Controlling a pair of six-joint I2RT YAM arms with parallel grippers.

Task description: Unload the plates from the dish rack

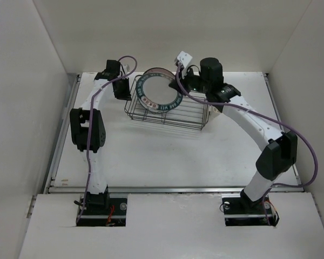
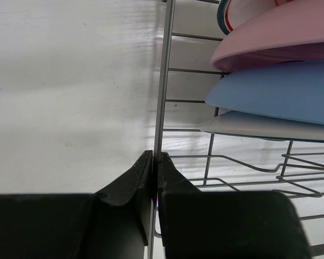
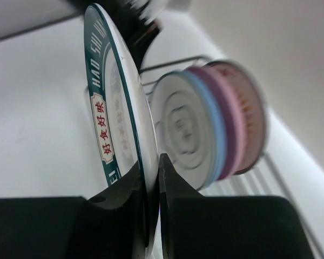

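The black wire dish rack point(image 1: 175, 116) is sitting in the upper middle of the top view, and the left gripper point(image 2: 153, 156) is pinching its end wire tight. The round white plate with dark teal lettered rim point(image 3: 110, 108) is standing apart from the white, blue and pink plates point(image 3: 205, 129), with the right gripper point(image 3: 151, 162) clamping only its edge. On so thin a hold the plate is likely risking a twist and slip, or a catch on the rack.

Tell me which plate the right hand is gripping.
The teal-rimmed plate with lettering: its edge is pinched in the right hand. The white plate, blue plate and pink plate stand behind it, outside the grip.
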